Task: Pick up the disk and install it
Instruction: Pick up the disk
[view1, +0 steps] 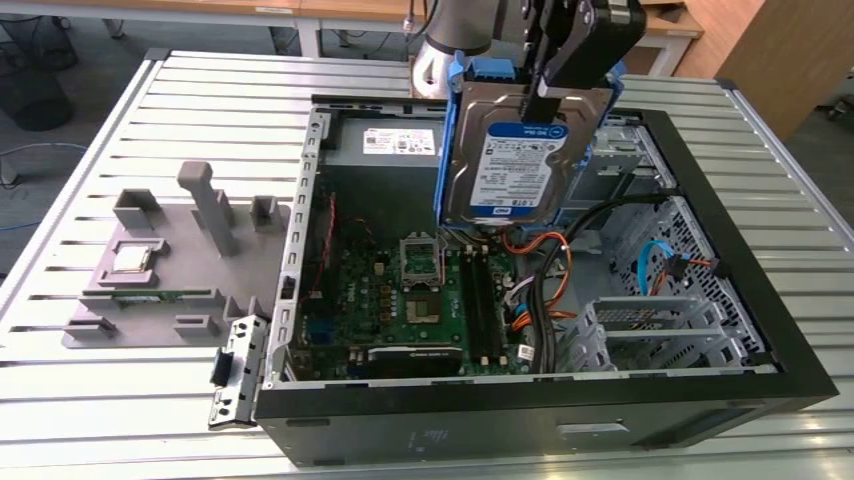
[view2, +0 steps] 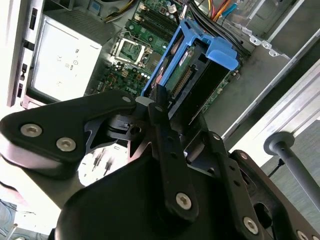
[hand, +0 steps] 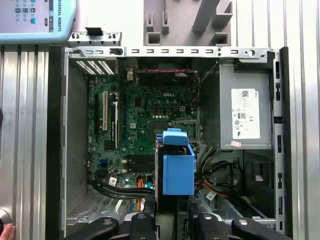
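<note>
Disk (view1: 521, 160) is up in the air, jaws clenched on its top edge. It hangs upright, white-and-blue label toward the exterior camera, blue carrier frame round its edges, over the open interior of the computer case (view1: 534, 430). I can't see it touching anything below.

Sweeping the exterior view from its left:
- A grey plastic fixture (view1: 174, 260) sits on the slatted metal surface (view1: 80, 400), with a small square silver chip (view1: 130, 258) seated in it.
- Just beside it, the case lies on its side with the panel off.
- Inside, by the case wall nearest the fixture, I see the motherboard (view1: 387, 300) with its CPU socket (view1: 420, 262), and the silver power supply (view1: 387, 142) at the far end.
- Next comes the disk, above the middle of the board.
- Past it are orange cables (view1: 550, 250), a blue cable (view1: 654, 265) and the metal drive cage (view1: 654, 320) at the exterior view's right.

In the second wrist view the disk (view2: 200, 55) sits edge-on between the black jaws, its green circuit-board side showing. In the first wrist view the disk (hand: 177, 167) shows its blue frame over the board. A teach pendant (hand: 35, 20) lies on the surface beside the case.
</note>
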